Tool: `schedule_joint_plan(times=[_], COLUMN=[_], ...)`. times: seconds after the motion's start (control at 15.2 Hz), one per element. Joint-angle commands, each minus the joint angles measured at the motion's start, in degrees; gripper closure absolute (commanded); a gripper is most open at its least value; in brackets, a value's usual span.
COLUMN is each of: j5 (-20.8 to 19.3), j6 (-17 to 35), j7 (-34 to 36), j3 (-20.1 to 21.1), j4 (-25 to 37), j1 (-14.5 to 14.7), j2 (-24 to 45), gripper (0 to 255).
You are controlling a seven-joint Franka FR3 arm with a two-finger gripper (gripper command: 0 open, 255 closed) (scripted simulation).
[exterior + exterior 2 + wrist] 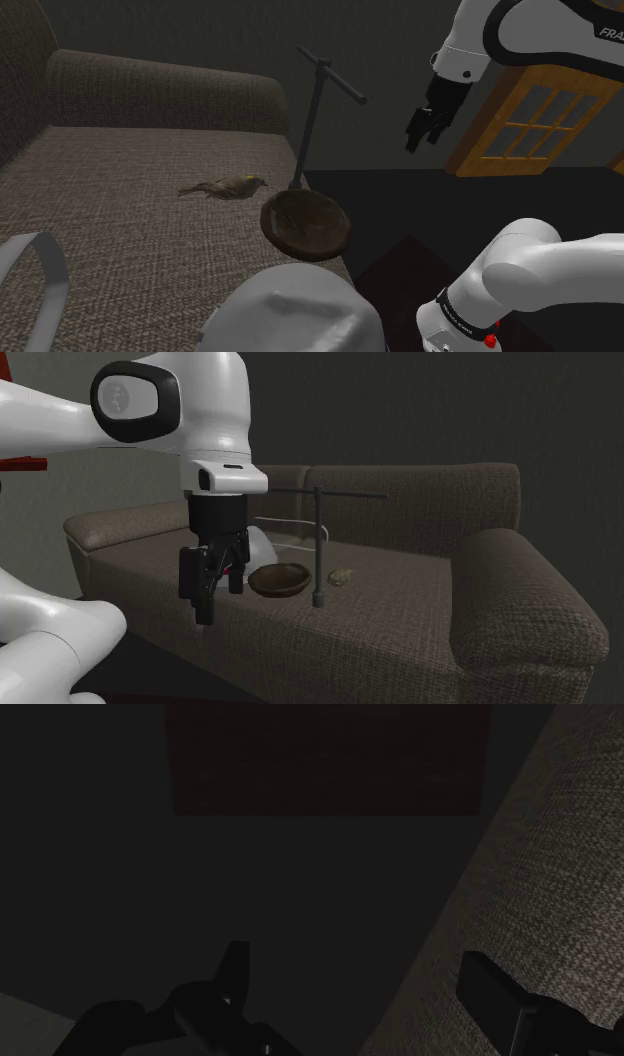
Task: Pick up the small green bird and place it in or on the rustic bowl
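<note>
gripper [428, 122] is open wide. In wrist view the fingers [235, 972] stand well apart w/ nothing betw them. It hangs high and off the sofa [130, 240], over dark floor just beside the seat's front edge.

bird [225, 186] lies flat on the seat cushion. It looks olive-brown w/ a touch of yellow-green at the head, not really green. In shoulder view it's at approx 8 o'clock from the gripper, well apart and lower. Long axis runs roughly 9-to-3: tail at 9, head at 3, pointing toward the foot of the T-shaped stand [315, 110].

bowl [306, 225] is dark brown and sits at the seat edge, at 4 o'clock from the bird, near but not touching. It's roughly on the gripper's way in, w/ the stand just behind it.

My read: reach phase, no grasp yet. Move is down and toward 8 o'clock, passing the stand's crossbar, prob the thing to clear. Fingers should close across the body's short axis, i.e. 12-to-6 in shoulder view. Can't tell if wrist yaw matches that.
</note>
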Motion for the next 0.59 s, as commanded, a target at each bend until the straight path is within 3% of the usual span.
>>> schedule_joint_plan(times=[0.0, 0.53], j5=[0.00, 0.69], j6=[0.00, 5.10], j7=[0.00, -0.70], j3=[0.00, 6.38], j4=[0.00, 9.05], j1=[0.00, 4.01], j2=[0.00, 15.38], gripper=[0, 0])
